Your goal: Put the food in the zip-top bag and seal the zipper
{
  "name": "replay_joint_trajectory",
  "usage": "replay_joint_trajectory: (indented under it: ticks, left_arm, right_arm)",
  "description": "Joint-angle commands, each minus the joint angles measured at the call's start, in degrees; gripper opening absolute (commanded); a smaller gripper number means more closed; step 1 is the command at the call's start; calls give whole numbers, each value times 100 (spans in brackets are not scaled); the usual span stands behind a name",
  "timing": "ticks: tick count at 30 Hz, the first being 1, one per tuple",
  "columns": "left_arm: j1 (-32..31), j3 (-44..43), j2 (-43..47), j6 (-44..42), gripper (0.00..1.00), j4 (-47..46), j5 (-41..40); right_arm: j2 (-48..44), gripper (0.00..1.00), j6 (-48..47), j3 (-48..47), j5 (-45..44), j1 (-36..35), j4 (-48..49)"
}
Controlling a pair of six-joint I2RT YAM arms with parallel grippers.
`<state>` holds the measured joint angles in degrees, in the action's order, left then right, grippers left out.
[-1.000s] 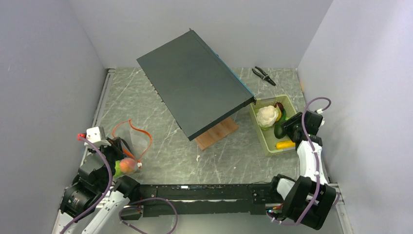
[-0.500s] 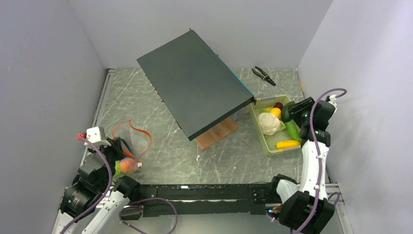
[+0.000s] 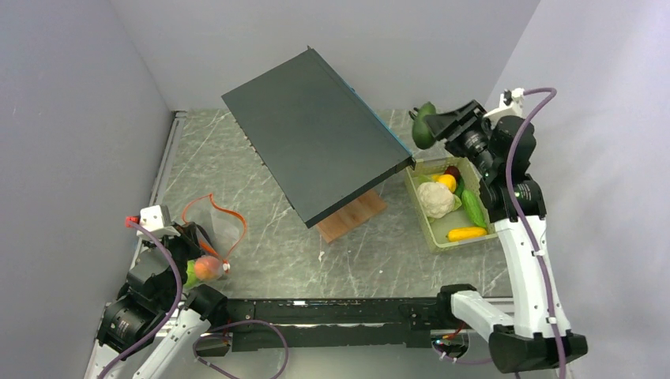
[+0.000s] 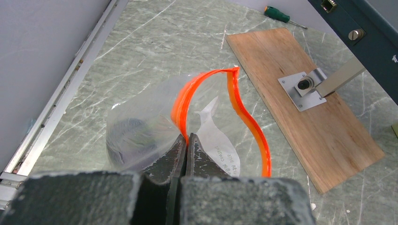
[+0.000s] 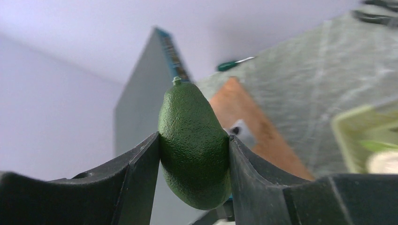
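Observation:
The zip-top bag [image 3: 215,227] lies at the left, its mouth held open. My left gripper [image 4: 186,138] is shut on the orange-red zipper [image 4: 184,101]; a dark piece [image 4: 131,137] shows through the clear plastic. My right gripper [image 3: 430,126] is shut on a dark green avocado and holds it high above the table, behind the pale green tray [image 3: 421,219]. The tray holds a white cauliflower [image 3: 435,197], a green piece [image 3: 472,207], yellow pieces [image 3: 464,234] and a dark red piece [image 3: 452,170]. An orange round piece [image 3: 208,268] sits beside my left arm.
A large dark slab [image 3: 316,134] stands tilted on a wooden base [image 3: 353,215] mid-table, between bag and tray. Black pliers [image 3: 427,121] lie at the back right. A green-handled screwdriver [image 4: 278,14] lies behind the base. Walls close in on both sides.
My right arm has lifted the green fruit out of the tray, up and toward the back left. The left gripper and the bag have not moved.

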<state>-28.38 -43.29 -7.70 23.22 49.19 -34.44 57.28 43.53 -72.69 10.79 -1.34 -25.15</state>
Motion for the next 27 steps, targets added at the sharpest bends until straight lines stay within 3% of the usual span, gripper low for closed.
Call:
replay_joint_trajectory:
  ticks: [1, 11, 18, 22, 27]
  left_arm:
    - [-27, -21, 53, -6, 0, -166, -114]
    - [-26, -47, -15, 53, 0, -96, -169]
    - [-25, -51, -11, 84, 0, -70, -212]
    - [-27, -63, -29, 101, 0, -51, -226]
    - [-24, -66, 3, 112, 0, -32, -227]
  right_arm:
    - [216, 3, 597, -659, -35, -1046, 344]
    - [2025, 3, 497, -2025, -1479, -4726, 848]
    - [3574, 3, 354, -2850, -2181, -6289, 1001]
    - [4586, 4, 6, -3651, -3032, -6991, 664]
    - [5190, 7, -512, -3896, -4295, -7690, 709]
